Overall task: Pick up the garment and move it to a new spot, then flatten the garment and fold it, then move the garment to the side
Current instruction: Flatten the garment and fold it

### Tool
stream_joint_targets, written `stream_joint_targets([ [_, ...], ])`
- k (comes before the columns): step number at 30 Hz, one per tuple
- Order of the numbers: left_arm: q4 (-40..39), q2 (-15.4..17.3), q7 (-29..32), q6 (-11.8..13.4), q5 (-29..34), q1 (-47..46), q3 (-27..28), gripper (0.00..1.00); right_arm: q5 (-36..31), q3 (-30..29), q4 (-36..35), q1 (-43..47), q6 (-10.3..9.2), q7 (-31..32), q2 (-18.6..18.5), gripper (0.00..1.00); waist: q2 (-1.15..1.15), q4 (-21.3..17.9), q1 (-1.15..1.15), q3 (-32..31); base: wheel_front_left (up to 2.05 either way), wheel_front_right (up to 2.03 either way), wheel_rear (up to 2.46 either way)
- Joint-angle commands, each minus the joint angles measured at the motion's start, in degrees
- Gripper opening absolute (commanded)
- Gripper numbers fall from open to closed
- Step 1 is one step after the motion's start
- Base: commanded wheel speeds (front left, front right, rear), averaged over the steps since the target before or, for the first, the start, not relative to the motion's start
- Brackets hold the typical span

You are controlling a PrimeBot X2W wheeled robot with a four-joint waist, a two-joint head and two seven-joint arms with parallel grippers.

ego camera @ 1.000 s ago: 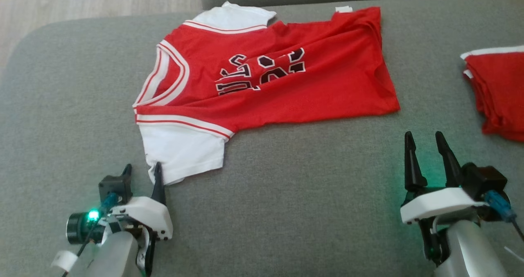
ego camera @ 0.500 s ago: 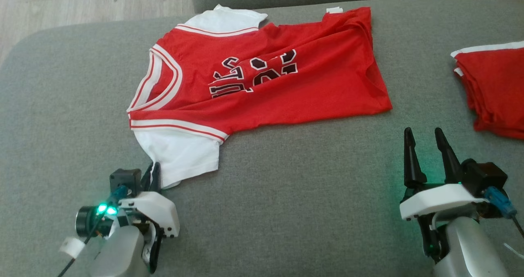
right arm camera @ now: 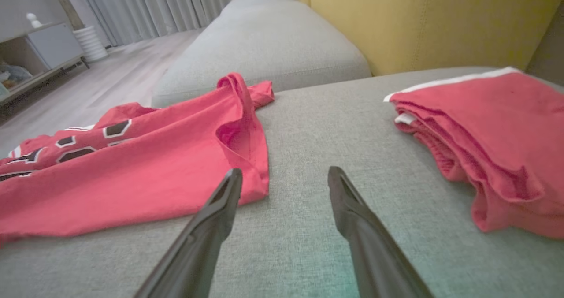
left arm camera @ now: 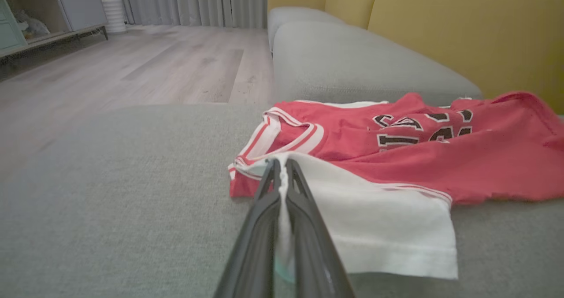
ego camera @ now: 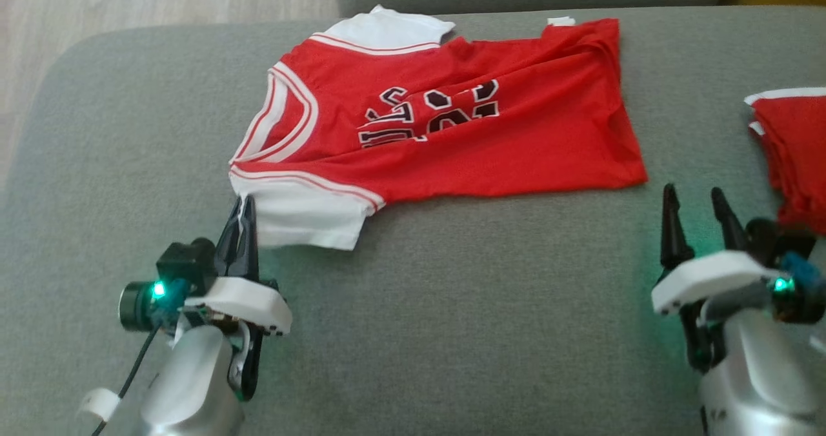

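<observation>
Grey sofa cushion (ego camera: 452, 307) carries the red jersey (ego camera: 516, 146) sprawled across its middle, left end effector (ego camera: 243, 204) pinching just the white sleeve (ego camera: 310, 213) edge, right end effector (ego camera: 694, 194) spread and empty near the hem (ego camera: 635, 158), and a lift on that thin bite may let the cloth slip free or bunch.

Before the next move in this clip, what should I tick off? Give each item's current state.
1. Left tool shut on sleeve: ok.
2. Right tool open: ok.
3. Right tool holding hem: not ok, nothing between its fingers.
4. Jersey flat: not ok, creased.
5. Pile apart from jersey: ok.
</observation>
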Motion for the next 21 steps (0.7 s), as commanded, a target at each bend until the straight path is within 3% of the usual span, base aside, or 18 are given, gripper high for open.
stream_joint_targets([
  [1, -2.51, 0.81, -0.84, 0.48, 0.27, -0.06, 1.70, 0.00, -0.73, 0.52, -0.39, -3.34, -0.04, 0.56, -0.20, 1.00, 0.00, 0.64, 0.00, 0.33, 0.00, 0.00, 0.00],
  [9, -6.71, -0.16, -1.03, 0.05, 1.04, 0.65, -0.33, 0.00, -1.12, -2.62, 14.19, -12.92, -0.04, 4.18, -0.20, 1.00, 0.00, 3.29, 0.00, 1.84, 0.00, 0.00, 0.00],
  [18, -7.96, -0.21, -1.07, 0.07, 1.12, 0.37, -1.36, 0.00, -5.56, -7.26, 30.11, -19.68, -0.04, 1.09, -0.20, 1.00, 0.00, 4.42, 0.00, 3.00, 0.00, 0.00, 0.00],
  [19, -8.00, -0.12, -1.07, 0.11, 1.10, 0.34, -1.38, 0.00, -5.98, -7.22, 31.67, -20.28, -0.04, 0.68, -0.20, 0.91, 0.00, 4.43, 0.00, 3.02, 0.00, 0.00, 0.00],
  [21, -8.01, 0.05, -1.07, 0.19, 1.03, 0.33, -1.38, 0.00, -6.04, -6.55, 34.52, -21.55, -0.04, -0.74, -0.20, 0.23, 0.00, 4.37, 0.00, 2.92, 0.00, 0.00, 0.00],
])
